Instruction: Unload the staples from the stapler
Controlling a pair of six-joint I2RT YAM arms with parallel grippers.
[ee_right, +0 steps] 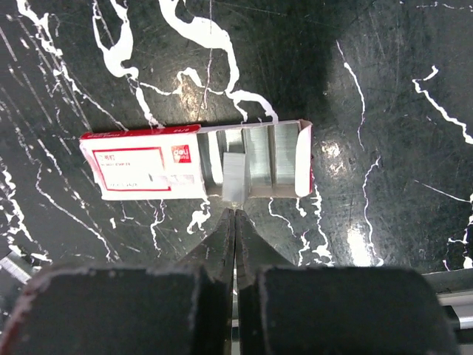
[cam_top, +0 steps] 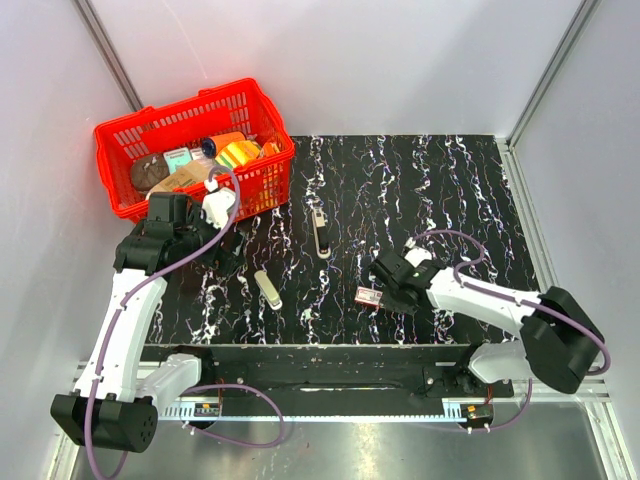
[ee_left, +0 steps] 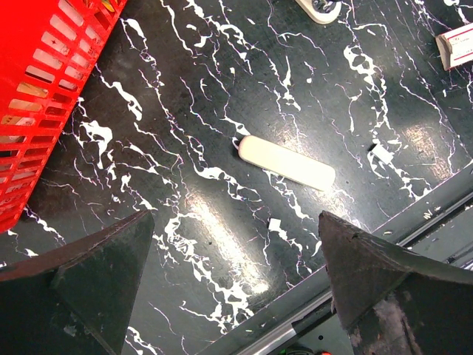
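Note:
The stapler (cam_top: 320,238) is a slim black bar with a silver-cream top, lying mid-table; its end shows at the top of the left wrist view (ee_left: 321,9). A red-and-white staple box (cam_top: 370,295) lies open with silver staple strips inside (ee_right: 270,159). My right gripper (cam_top: 386,288) is shut, its tips (ee_right: 234,210) meeting at the near end of one loose staple strip (ee_right: 234,176) that overhangs the box edge; I cannot tell if it is pinched. My left gripper (cam_top: 222,243) is open and empty (ee_left: 236,251), hovering near the basket.
A red basket (cam_top: 120,140) of several items stands at the back left; its wall shows in the left wrist view (ee_left: 37,89). An all-cream bar (cam_top: 268,289) lies left of the box, also in the left wrist view (ee_left: 287,163). The table's front rail (cam_top: 320,355) runs below.

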